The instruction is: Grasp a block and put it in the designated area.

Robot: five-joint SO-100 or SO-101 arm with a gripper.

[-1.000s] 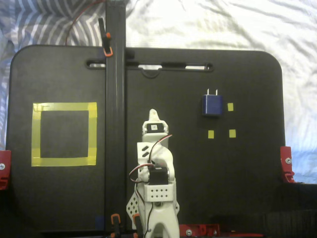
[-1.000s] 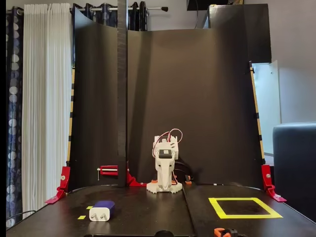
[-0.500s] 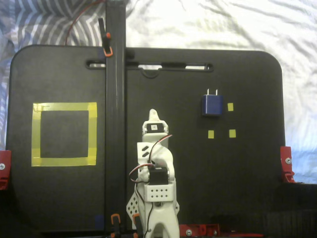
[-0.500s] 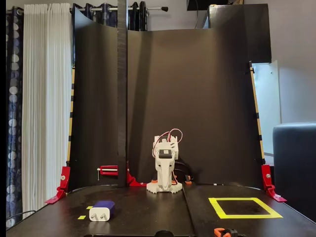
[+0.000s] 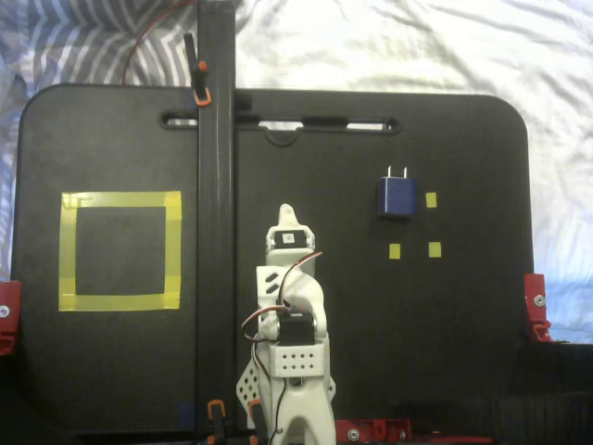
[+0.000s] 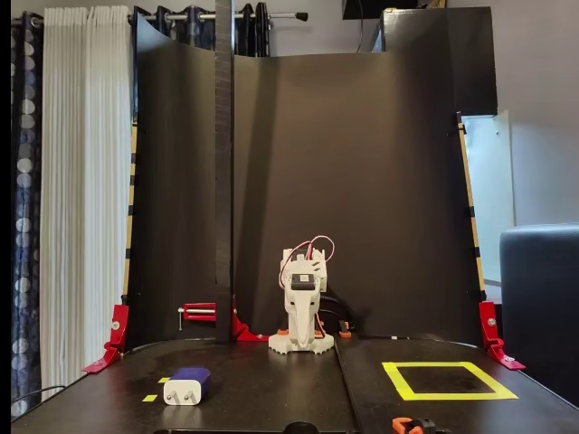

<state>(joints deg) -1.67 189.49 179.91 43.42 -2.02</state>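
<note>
From my station, I saw the block (image 5: 396, 197) lying flat on the black table (image 5: 463, 315), its two prongs pointing toward the slotted far edge in the top-down fixed view, just beside one of three small yellow markers (image 5: 431, 199). The same block (image 6: 188, 385) sat low at the left of the front-facing fixed view, pale end toward the camera. The designated area (image 5: 120, 250) lay on the opposite side of the table, well apart from the block, with a tall black post (image 5: 215, 185) standing between them in the top-down view. The arm (image 5: 292, 343) was folded up at its base, its gripper (image 5: 287, 215) pointing toward the far edge, touching nothing. The jaws stood together.
</note>
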